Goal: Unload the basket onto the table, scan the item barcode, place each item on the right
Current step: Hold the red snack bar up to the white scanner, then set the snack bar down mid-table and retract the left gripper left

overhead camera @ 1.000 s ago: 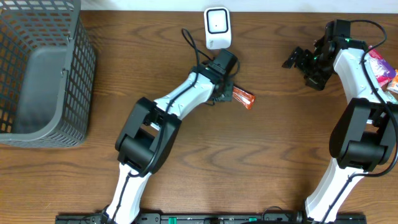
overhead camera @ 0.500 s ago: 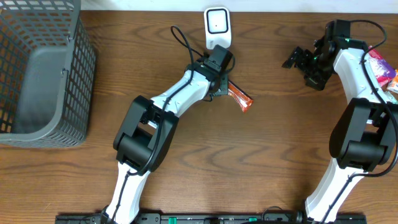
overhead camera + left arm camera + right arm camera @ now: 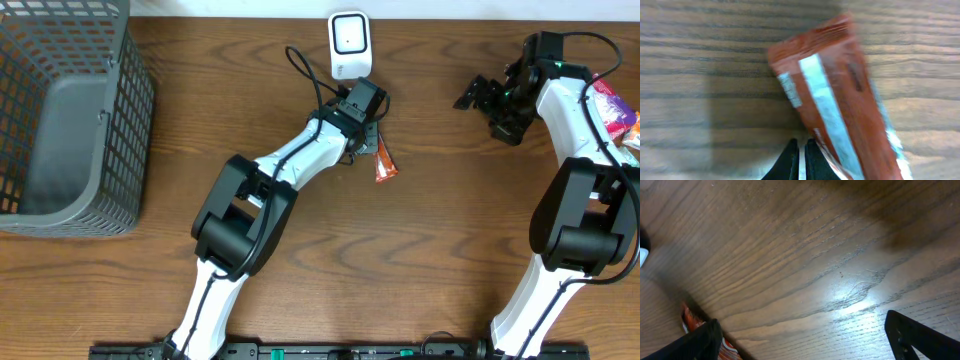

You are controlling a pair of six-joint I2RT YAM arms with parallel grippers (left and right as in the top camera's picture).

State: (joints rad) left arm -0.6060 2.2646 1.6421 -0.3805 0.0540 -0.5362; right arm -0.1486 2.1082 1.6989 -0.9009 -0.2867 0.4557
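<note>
The left gripper (image 3: 801, 159), shut beside the bar (image 3: 385, 160), has turned: the bar now points toward the robot, not sideways. The right gripper (image 3: 478, 96) stays wide. The wrapper print is too blurred to read.

Brown wood-grain table (image 3: 440, 240) w/ bright glare patch.

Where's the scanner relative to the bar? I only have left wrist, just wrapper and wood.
Observer: The scanner stands at the far edge of the table, just beyond the left gripper. The snack bar lies on the gripper's near side, away from the scanner.
Operator: Right arm in the way?
Observer: No. The right gripper is open and empty, off to the scanner's right.
Operator: Anything else out there?
Observer: A gray basket at the far left.
</note>
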